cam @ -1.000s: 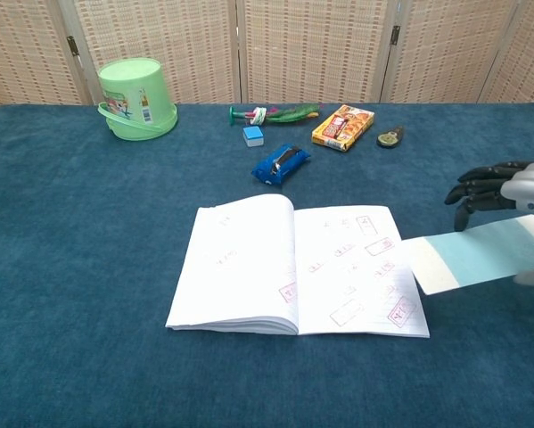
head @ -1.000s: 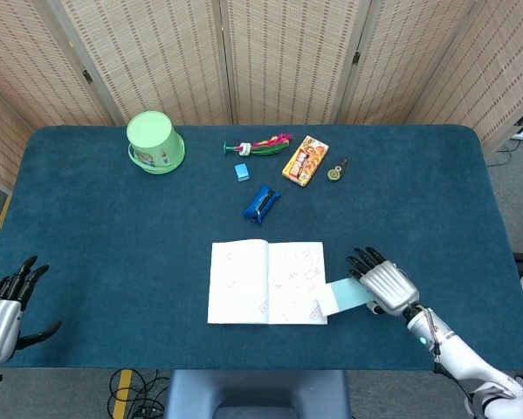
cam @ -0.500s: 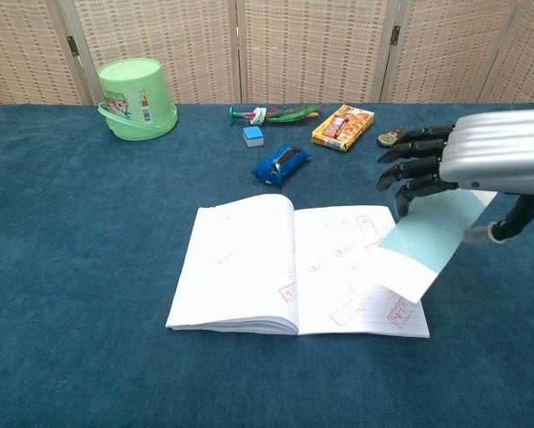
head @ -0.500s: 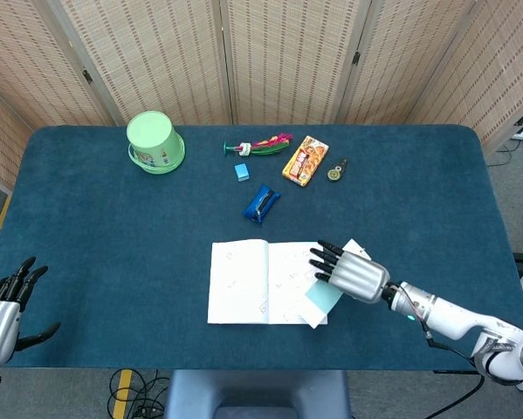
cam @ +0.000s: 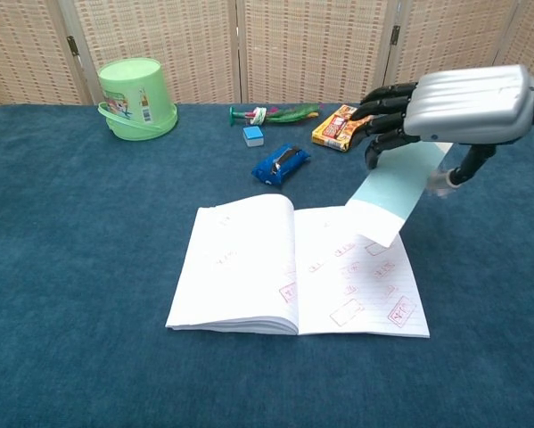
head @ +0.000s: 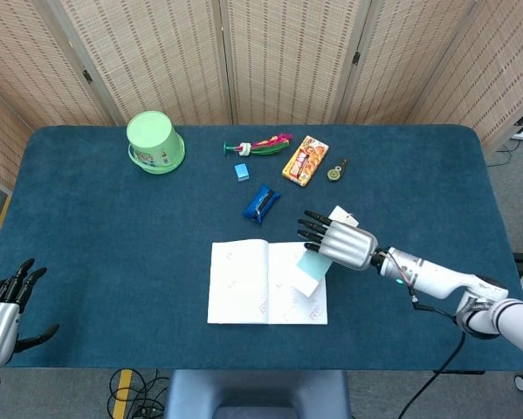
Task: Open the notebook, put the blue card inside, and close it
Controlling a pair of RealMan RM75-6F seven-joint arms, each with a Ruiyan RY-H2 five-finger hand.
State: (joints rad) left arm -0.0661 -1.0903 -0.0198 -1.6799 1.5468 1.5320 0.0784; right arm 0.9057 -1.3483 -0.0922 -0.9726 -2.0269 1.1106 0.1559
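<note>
— Which step is this?
— The open white paper notebook [cam: 298, 272] lies near the table's front; the right hand [cam: 445, 105] holds the pale blue rectangular card [cam: 393, 190] above its right page, toward two o'clock, fingers curled over it.
— Next?
— Probably lowering the card flat onto the page, then releasing.
— The left hand [head: 1, 310]?
— At seven o'clock, fingers spread, empty.

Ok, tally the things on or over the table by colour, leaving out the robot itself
Green: 2, the bucket and the toy with pink end
Blue: 3, the card, the wrapped pack, the small cube
White: 1, the open notebook
Orange: 1, the snack box
Dark, brass-toned: 1, the small round item
Total: 8
</note>
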